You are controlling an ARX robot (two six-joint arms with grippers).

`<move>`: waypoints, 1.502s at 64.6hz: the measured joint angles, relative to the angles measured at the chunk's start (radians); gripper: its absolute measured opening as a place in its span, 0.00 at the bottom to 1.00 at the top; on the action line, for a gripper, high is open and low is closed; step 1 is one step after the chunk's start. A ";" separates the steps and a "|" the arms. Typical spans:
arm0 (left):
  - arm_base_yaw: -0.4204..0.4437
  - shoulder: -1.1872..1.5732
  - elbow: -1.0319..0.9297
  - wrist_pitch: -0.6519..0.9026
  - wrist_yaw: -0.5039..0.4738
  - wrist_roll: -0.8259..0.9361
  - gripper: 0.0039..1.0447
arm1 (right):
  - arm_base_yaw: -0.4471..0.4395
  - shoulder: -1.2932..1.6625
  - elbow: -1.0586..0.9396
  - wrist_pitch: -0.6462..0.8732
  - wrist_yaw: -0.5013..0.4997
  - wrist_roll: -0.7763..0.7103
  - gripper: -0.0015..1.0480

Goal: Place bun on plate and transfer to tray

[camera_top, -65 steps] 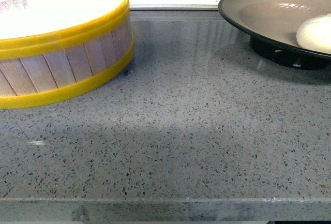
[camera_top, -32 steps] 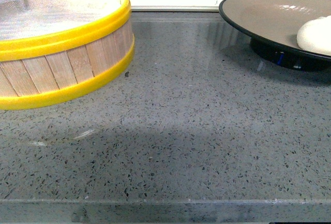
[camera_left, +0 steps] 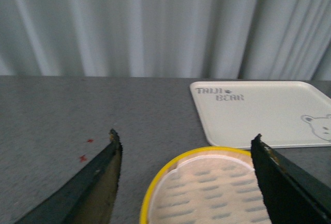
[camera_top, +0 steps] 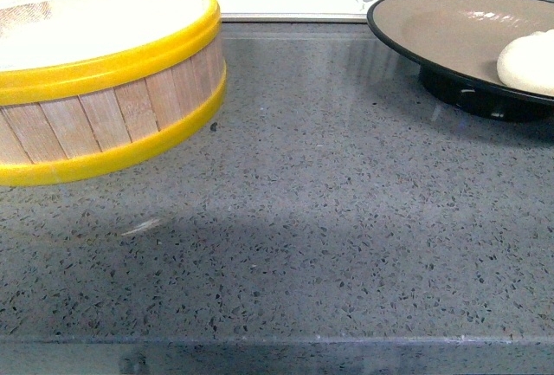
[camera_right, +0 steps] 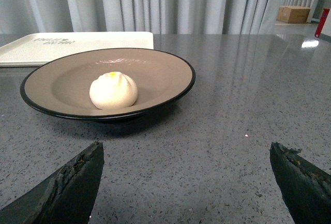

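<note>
The bun [camera_right: 114, 90] sits inside the plate [camera_right: 170, 79], a little off its middle and upright with the pleated yellowish top up, so the first half of the task looks done and the carry to the tray [camera_left: 258, 113] is what remains. The plate stands on the grey speckled table [camera_top: 329, 219], apart from the tray, which lies bare at the far side, apparently left free to receive it. The right claw [camera_right: 186, 145] faces the plate's near rim with its jaws spread wide and nothing between them, a stance that suits closing on that rim. The left claw [camera_left: 185, 136] is spread and empty too, hanging over the yellow-rimmed steamer basket [camera_left: 147, 203], whose perforated liner holds nothing in the part that shows. Neither claw touches anything. Dark lettering printed near one corner of the tray seems to read "TAIJI BEAR", though the first word is not sharp, and a small line-drawn bear face [camera_left: 316, 125] sits at another edge. No other writing is legible.
</note>
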 joint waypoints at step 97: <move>0.001 -0.576 -0.517 -0.046 0.011 -0.004 0.04 | 0.000 0.000 0.000 0.000 0.000 0.000 0.91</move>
